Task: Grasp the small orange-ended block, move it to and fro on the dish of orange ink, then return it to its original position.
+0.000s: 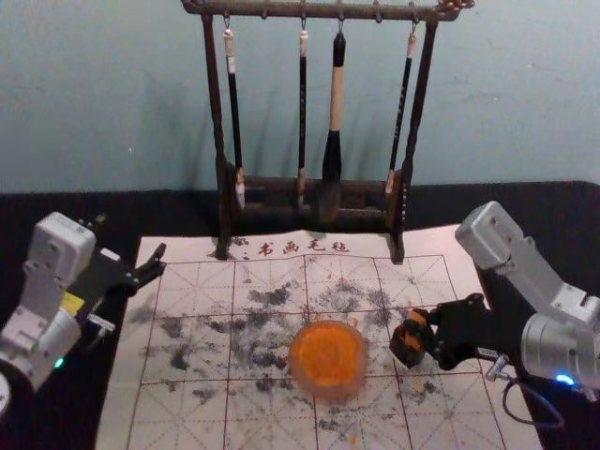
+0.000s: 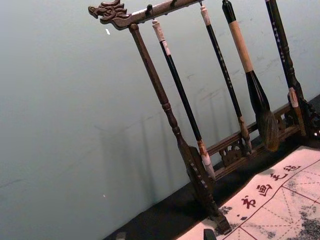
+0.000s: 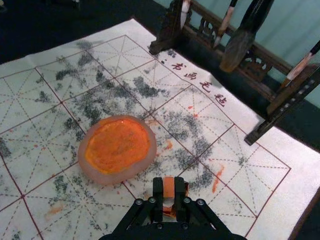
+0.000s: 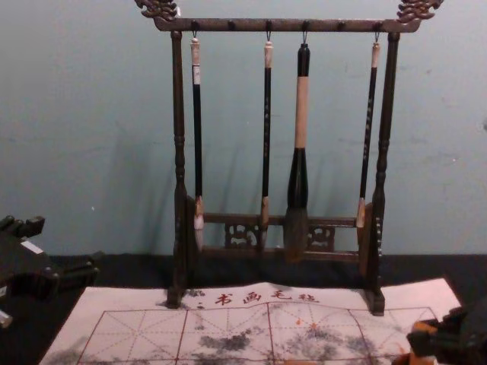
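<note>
In the head view, your right gripper [image 1: 412, 337] is at the right of the dish [image 1: 328, 388], above the gridded sheet [image 1: 117, 422]. Its jaws are closed about the small block [image 3: 168, 187], whose orange face shows between the fingertips in the right wrist view. The block is thus beside the dish and apart from it; whether its underside touches the sheet, you cannot tell. Orange ink [image 1: 328, 354] covers the dish's floor inside a pale, translucent rim. Your left gripper [image 1: 129, 242] is parked by the sheet's far left corner, its jaws spread wide with nothing between them. Behind the dish you see a dark wooden rack [image 4: 285, 25] hung with four brushes, the thickest brush [image 4: 301, 110] third from the left in the chest view.
</note>
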Robot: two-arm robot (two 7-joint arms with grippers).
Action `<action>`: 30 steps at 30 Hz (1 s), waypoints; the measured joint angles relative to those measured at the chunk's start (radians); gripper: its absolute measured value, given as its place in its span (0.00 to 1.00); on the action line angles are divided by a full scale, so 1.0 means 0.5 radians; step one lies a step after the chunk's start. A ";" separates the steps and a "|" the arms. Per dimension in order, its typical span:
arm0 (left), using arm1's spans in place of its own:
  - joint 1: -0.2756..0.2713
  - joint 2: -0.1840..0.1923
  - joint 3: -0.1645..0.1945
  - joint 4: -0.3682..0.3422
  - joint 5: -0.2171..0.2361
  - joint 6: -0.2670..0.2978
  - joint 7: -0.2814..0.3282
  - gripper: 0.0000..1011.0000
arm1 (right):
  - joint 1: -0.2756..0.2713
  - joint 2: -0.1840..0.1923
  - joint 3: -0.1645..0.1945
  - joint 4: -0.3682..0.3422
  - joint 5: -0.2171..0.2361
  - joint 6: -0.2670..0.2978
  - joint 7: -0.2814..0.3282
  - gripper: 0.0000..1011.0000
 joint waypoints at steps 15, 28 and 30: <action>0.000 0.000 0.000 0.000 0.000 0.000 0.000 0.99 | 0.032 -0.042 -0.030 0.085 -0.024 -0.012 0.020 0.08; 0.000 0.000 0.000 0.000 0.000 0.000 0.000 0.99 | 0.036 -0.054 -0.029 0.099 -0.027 -0.012 0.014 0.08; 0.000 0.000 0.000 0.000 0.000 0.000 0.000 0.99 | 0.036 -0.053 -0.029 0.098 -0.027 -0.012 0.014 0.08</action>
